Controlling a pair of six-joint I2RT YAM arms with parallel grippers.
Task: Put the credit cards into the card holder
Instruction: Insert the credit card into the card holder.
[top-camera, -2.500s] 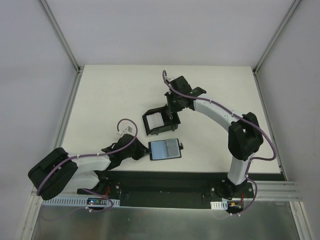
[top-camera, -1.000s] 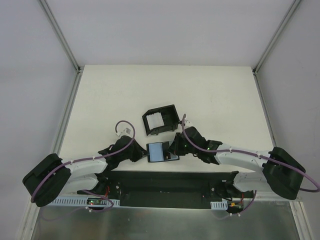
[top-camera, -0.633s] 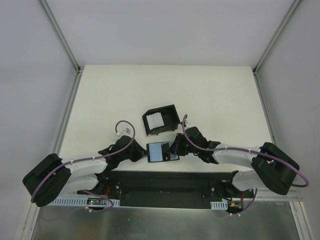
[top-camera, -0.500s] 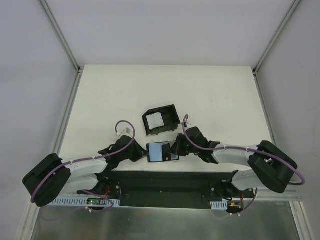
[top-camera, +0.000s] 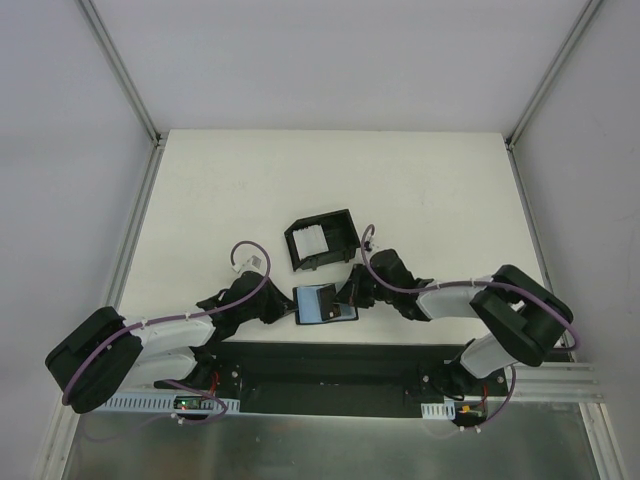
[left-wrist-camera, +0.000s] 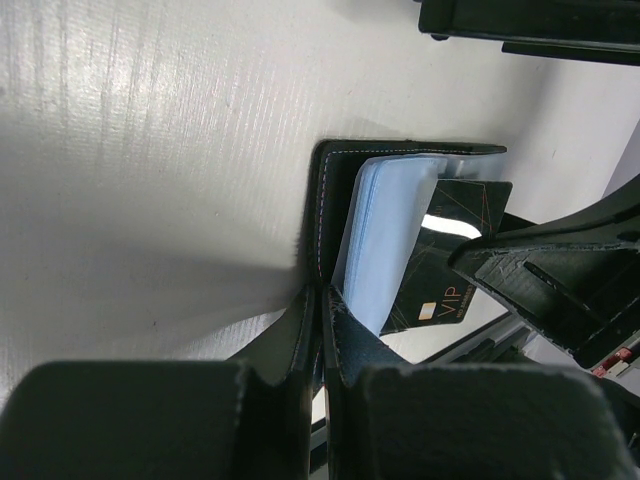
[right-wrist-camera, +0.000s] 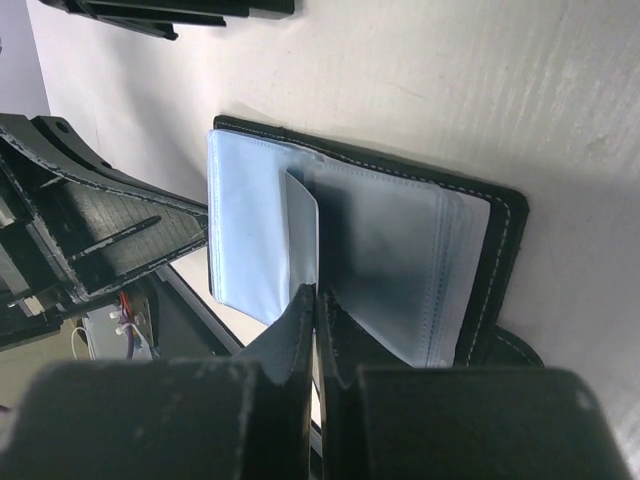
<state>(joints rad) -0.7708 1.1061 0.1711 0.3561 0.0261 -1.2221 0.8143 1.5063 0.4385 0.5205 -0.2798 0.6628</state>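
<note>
The card holder (top-camera: 322, 303) lies open near the table's front edge, its bluish-grey sleeves up. My left gripper (top-camera: 288, 308) is shut on the holder's left cover edge (left-wrist-camera: 330, 180), pinched between the jaws of the left gripper (left-wrist-camera: 322, 290). My right gripper (top-camera: 348, 297) is at the holder's right side, shut on one thin credit card. That card (right-wrist-camera: 303, 235) stands edge-on among the sleeves (right-wrist-camera: 250, 220), just ahead of the right gripper (right-wrist-camera: 316, 292). The card (left-wrist-camera: 450, 260) shows a dark "VIP" face in the left wrist view. More credit cards (top-camera: 312, 241) lie pale in the black box.
The black open-topped walled box (top-camera: 322, 240) stands just behind the card holder, its edge at the top of both wrist views (left-wrist-camera: 520, 20) (right-wrist-camera: 170, 10). The table's front edge and the black base rail (top-camera: 340, 360) run close in front of the holder.
The right gripper came from the black box down to the card holder's right side. Over the last second its elbow swung left while the tip stayed. The left arm held still.
</note>
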